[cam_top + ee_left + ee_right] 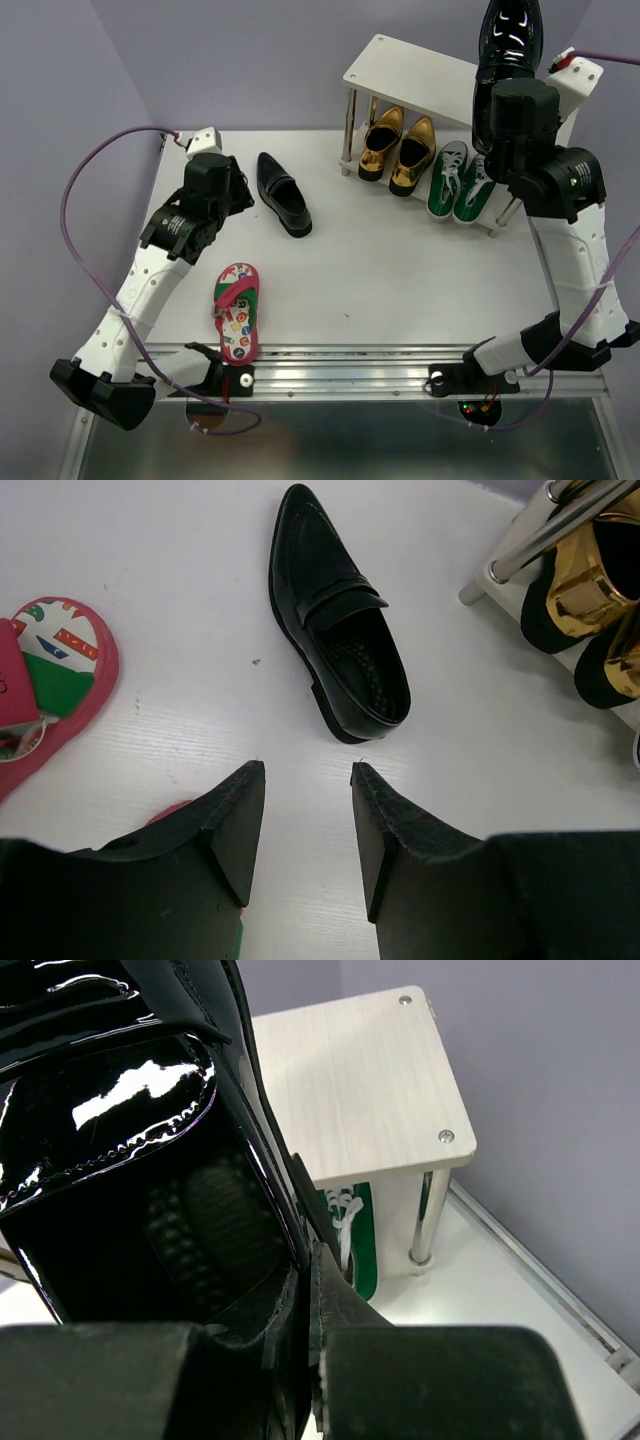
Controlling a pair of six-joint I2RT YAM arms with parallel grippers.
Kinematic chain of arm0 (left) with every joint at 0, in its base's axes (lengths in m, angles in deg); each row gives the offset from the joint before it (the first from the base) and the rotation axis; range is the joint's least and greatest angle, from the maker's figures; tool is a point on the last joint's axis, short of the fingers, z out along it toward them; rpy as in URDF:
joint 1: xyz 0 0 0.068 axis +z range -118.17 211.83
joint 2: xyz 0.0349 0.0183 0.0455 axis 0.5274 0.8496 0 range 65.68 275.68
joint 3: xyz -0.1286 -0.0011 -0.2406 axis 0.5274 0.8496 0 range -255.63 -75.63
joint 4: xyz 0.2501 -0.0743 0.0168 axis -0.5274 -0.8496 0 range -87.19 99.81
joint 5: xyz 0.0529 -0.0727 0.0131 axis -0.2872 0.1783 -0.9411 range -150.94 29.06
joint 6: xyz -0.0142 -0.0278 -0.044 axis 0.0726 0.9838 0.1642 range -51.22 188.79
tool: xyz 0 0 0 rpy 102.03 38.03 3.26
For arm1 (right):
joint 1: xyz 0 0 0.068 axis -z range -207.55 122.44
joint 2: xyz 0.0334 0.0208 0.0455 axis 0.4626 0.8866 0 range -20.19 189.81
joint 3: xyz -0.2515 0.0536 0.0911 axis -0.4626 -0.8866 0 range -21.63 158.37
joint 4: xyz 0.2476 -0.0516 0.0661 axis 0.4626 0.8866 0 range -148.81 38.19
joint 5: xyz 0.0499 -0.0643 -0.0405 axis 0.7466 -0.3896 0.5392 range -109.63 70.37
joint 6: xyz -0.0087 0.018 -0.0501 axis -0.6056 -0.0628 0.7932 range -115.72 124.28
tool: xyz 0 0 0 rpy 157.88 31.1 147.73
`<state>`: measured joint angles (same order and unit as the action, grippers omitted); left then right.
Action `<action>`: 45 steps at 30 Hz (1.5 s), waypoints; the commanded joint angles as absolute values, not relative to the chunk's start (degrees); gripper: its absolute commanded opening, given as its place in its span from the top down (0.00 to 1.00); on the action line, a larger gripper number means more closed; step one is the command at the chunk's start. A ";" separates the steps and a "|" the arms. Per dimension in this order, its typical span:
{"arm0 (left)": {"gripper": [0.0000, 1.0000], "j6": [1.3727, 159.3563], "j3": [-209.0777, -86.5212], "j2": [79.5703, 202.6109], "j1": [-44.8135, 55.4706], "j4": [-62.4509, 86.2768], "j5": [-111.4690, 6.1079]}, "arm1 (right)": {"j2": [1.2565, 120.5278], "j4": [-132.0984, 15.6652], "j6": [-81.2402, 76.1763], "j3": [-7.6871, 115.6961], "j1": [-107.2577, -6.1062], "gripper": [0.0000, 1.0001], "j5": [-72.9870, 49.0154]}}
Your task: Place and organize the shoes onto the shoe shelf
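Above shoe shelf (410,70): glossy black pointed loafer (510,35), pinched by right fingers (420,1380).

Seen from above, the raised black loafer (508,40) runs off the top edge, toe lost. The right arm (560,200) covers part of 1 of the 2 green sneakers (450,180), and the top board of the shelf (400,65) hides the far ends of the 2 gold loafers (383,140). At the left wrist, the flip-flop (55,670) is cut by the left edge; a scrap of pink (170,812) behind a finger (215,830) of the left tool (307,775) is too little to identify.
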<state>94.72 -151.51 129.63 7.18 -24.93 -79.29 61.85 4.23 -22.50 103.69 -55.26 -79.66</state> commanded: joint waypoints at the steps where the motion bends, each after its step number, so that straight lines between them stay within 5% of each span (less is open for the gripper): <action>1: 0.50 93.83 -150.69 128.70 7.48 -21.92 -78.17 | 61.02 -2.47 -24.90 103.18 -54.27 0.99 -82.03; 17: 0.50 93.48 -150.16 128.96 7.40 -21.74 -77.99 | 63.39 -2.39 -27.36 102.65 -39.87 0.99 -72.28; 45: 0.50 92.95 -150.07 130.55 7.57 -20.78 -77.12 | 62.87 -2.39 -30.70 99.48 -29.84 0.99 -66.03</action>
<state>94.06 -150.22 130.57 7.18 -22.99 -77.48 64.80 5.15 -29.13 96.69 -30.93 -64.97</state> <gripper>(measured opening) 0.508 0.068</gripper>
